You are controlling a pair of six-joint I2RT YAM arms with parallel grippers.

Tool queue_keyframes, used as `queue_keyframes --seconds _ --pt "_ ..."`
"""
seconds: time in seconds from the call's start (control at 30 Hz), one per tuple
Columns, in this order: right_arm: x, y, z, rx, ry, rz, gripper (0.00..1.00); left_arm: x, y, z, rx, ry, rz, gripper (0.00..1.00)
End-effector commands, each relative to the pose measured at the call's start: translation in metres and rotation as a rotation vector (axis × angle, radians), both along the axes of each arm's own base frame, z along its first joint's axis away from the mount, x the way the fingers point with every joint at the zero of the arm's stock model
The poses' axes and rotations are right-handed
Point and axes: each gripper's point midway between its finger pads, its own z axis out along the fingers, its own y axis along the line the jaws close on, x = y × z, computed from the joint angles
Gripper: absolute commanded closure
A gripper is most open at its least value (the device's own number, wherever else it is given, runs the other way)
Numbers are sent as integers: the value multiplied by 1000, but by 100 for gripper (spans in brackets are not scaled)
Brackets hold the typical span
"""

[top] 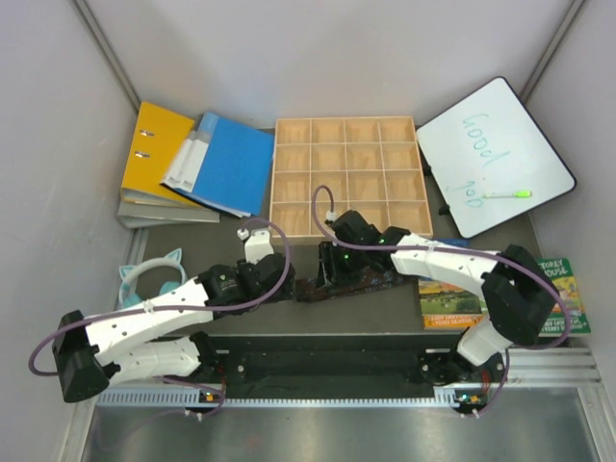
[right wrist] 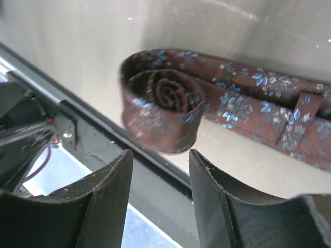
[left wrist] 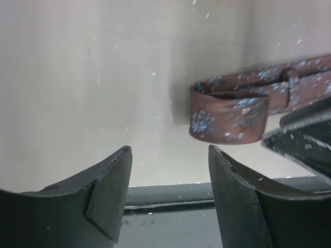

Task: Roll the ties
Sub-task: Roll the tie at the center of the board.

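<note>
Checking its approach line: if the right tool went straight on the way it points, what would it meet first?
Most likely the rolled end of the tie, lying just beyond the open right tool and roughly in line with its gap; depth is uncertain from the wrist view.

I work in a robot lab's test cell: plain grey partition walls (top: 318, 53) box in my table (top: 217, 229), an aluminium rail (top: 539, 366) along the bottom carries my arms (top: 144, 327), and props, binders (top: 192, 159) upper left and a whiteboard (top: 491, 159) upper right, lie about.
</note>
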Motion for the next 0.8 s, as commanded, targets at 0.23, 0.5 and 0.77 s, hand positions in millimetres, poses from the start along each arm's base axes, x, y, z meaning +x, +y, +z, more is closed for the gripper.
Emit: queue_keyframes --seconds 0.23,0.5,0.77 --pt "7 9 -40 -6 -33 18 53 0 2 -6 -57 15 -18 35" --pt "20 -1 -52 -12 -71 -34 62 1 -3 -14 -82 25 -20 36" --pt "26 30 -40 172 -66 -20 65 4 -15 -24 -137 39 -45 36"
